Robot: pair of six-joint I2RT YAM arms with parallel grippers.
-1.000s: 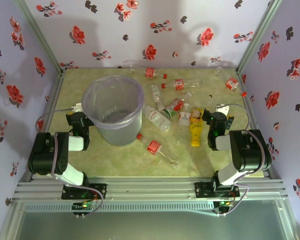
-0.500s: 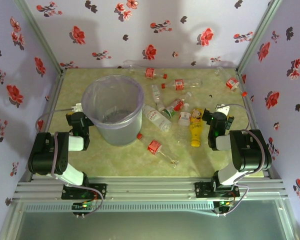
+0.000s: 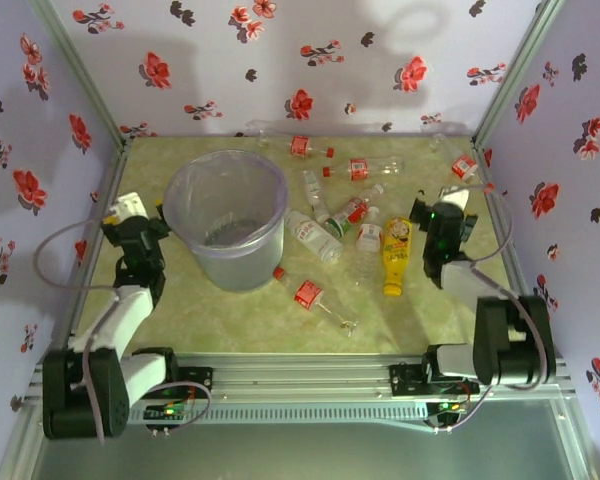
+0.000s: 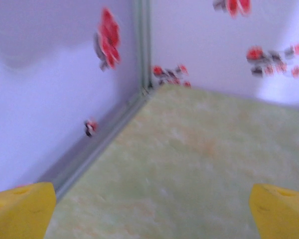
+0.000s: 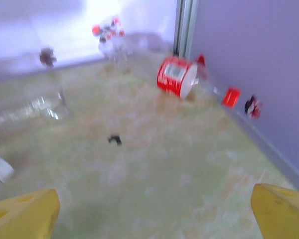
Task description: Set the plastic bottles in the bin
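Left gripper (image 4: pixel 149 211): the yellow pads (image 4: pixel 20 211) stand wide apart with nothing between them, over the bare green table (image 4: pixel 189 159), facing the far left corner. The left arm (image 3: pixel 130 260) sits just left of the bin (image 3: pixel 170 205), which stands upright on the table's left half.

Right gripper (image 5: pixel 154 211): the pads are wide apart and empty, facing the far right corner, where a red-labelled bottle (image 5: pixel 178 75) lies against the wall.

The yellow bottle (image 3: pixel 396 255) lies just left of the right arm (image 3: pixel 445 245). A cluster of clear bottles (image 3: pixel 313 237) lies between bin and yellow bottle. A red-capped bottle (image 3: pixel 308 293) lies nearer the arm bases.
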